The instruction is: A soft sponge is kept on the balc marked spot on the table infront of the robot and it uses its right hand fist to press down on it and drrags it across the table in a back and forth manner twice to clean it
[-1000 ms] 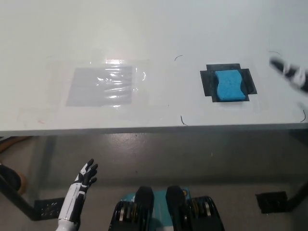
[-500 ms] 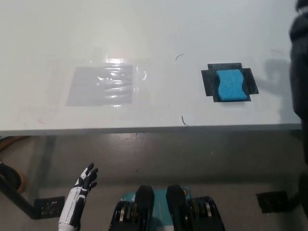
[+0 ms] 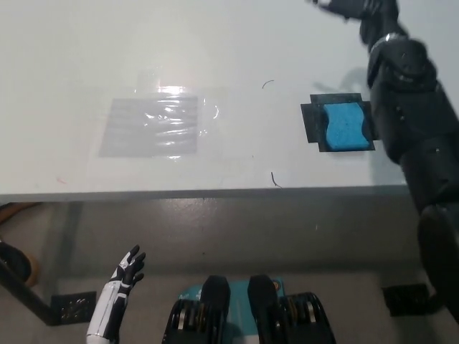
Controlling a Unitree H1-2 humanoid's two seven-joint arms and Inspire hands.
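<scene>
Blue sponge (image 3: 346, 125) on black mark, right hand (image 3: 351, 7) beyond it, grip unclear

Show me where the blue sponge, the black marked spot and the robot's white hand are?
blue sponge (image 3: 342, 126), head view, middle of its top face.
black marked spot (image 3: 311, 122), head view, bare left strip.
white left hand (image 3: 128, 266), head view, palm.

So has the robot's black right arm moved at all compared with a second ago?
Yes. The right arm has swung in from the table's right edge and now reaches past the blue sponge, the right hand at the top edge.
</scene>
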